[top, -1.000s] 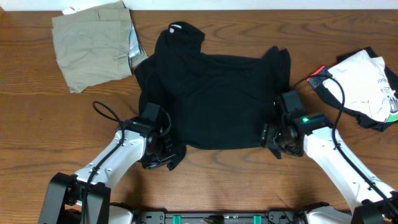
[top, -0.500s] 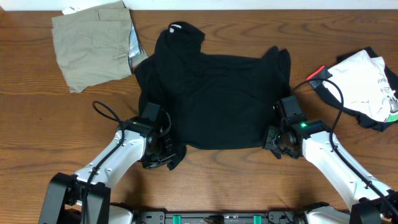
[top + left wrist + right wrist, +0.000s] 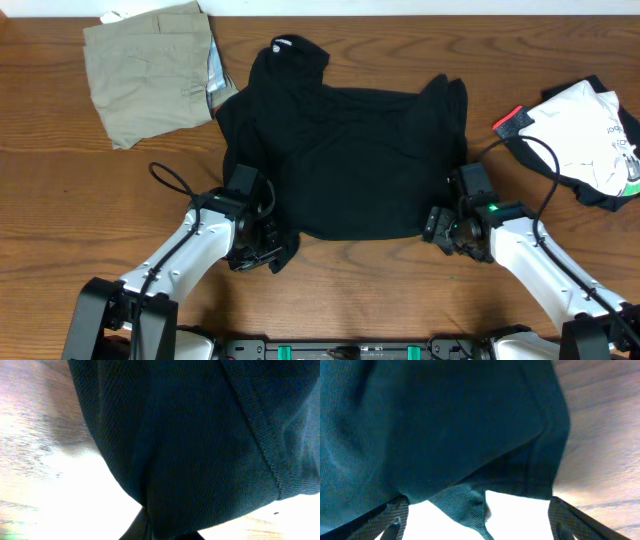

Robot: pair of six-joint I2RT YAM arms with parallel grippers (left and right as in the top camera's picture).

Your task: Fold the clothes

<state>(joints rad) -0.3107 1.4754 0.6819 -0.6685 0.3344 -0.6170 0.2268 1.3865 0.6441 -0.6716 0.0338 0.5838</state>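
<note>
The plain black short-sleeved fabric T-shirt [image 3: 345, 150] lies spread in the middle of the brown wooden desk [image 3: 60, 220], collar toward the far edge and hem toward the near edge. Expect it to be light, limp and prone to creep: it will sag and bunch wherever it is lifted, and a single layer can slide out of a shallow pinch. The hem corners and the sleeve seams look like the soundest places to take hold, with both corners raised together so the cloth stays taut.

Your left pincer [image 3: 262, 250] is clenched on the hem corner nearer the left edge; its wrist view shows dark cloth gathering down into the closed tips. Your right pincer [image 3: 440, 225] is released at the other hem corner: its fingers [image 3: 395, 512] stand wide apart, with the stitched hem hanging between them and gripped by neither.

Against a second ago, the right arm has slid a little toward the right edge and the near edge, its jaws now spread clear of the corner. The left arm and the shirt's outline have not shifted.

A folded khaki-olive garment [image 3: 150, 70] sits at the far left corner, and a white printed top [image 3: 590, 140] lies by the right edge on a black garment with red-white trim [image 3: 515, 125].
</note>
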